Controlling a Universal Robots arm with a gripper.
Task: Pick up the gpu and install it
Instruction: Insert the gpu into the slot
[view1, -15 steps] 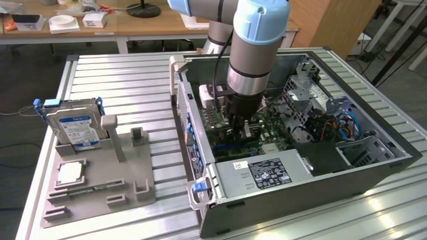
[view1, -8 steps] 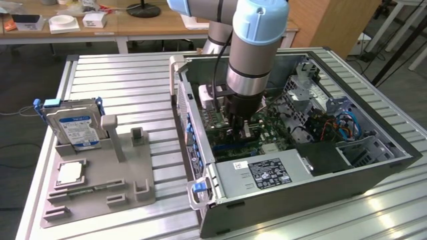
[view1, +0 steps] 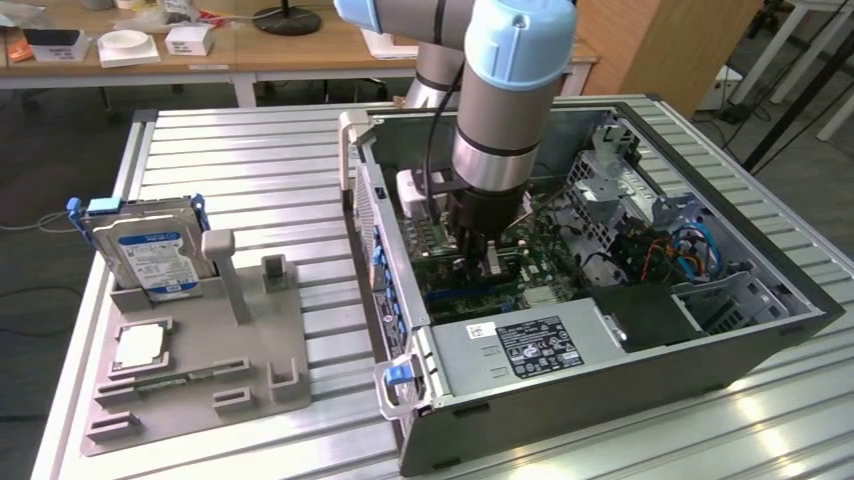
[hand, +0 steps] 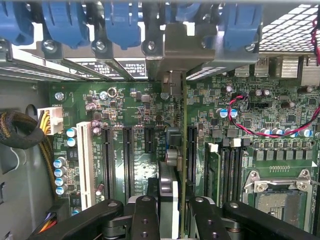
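The gpu (hand: 169, 175) stands on edge over the green motherboard (hand: 135, 115), in line with one of the long black slots. Its metal end reaches up to the case's rear wall, beside the blue clips (hand: 120, 22). My gripper (hand: 172, 212) is shut on the card, one black finger (hand: 145, 215) on each side of it. In the exterior view the gripper (view1: 483, 262) is down inside the open computer case (view1: 747, 340), low over the board, with the gpu (view1: 499, 262) between its fingers. Whether the card's edge sits in the slot cannot be told.
A grey fixture (view1: 254, 375) at the exterior view's left holds a hard drive (view1: 147, 255) with a blue-white label and a square chip (view1: 140, 345). The power supply (view1: 534, 345) fills the case's near side. A white slot (hand: 85, 165), red-black wires (hand: 260, 132) and an empty socket (hand: 280, 200) flank the card.
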